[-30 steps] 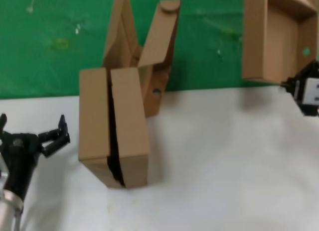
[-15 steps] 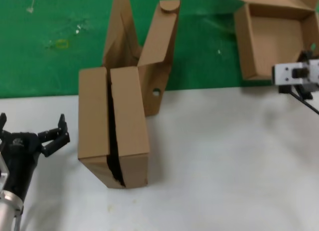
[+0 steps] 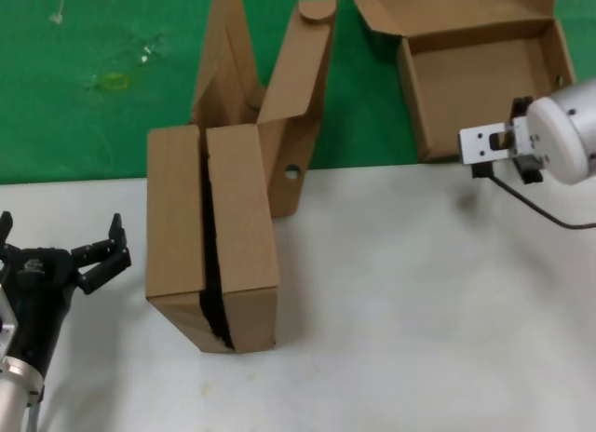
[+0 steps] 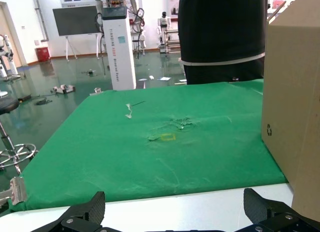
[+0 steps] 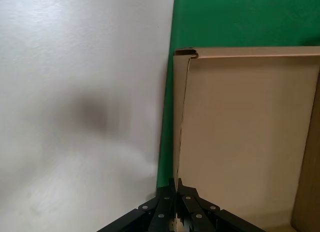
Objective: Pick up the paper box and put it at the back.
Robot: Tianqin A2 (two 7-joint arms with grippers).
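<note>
The paper box (image 3: 475, 87), an open brown tray with its lid folded back, lies opening upward over the green cloth (image 3: 93, 125) at the back right. My right gripper (image 3: 515, 143) is shut on the box's near wall. In the right wrist view the fingers (image 5: 176, 184) pinch that wall's edge, with the tray (image 5: 245, 132) on one side and the cloth (image 5: 225, 17) beyond. My left gripper (image 3: 58, 232) is open and empty over the white tabletop at the front left. In its own view (image 4: 173, 204) it faces the cloth (image 4: 150, 152).
Two identical brown boxes (image 3: 212, 236) stand paired at the table's middle, and one shows in the left wrist view (image 4: 295, 92). Another open cardboard box (image 3: 279, 97) leans behind them. The white tabletop (image 3: 419, 311) lies in front of the cloth's edge.
My right gripper has moved left with the paper box. The box has swung from upright down to opening upward over the green cloth. The left arm has not moved.
</note>
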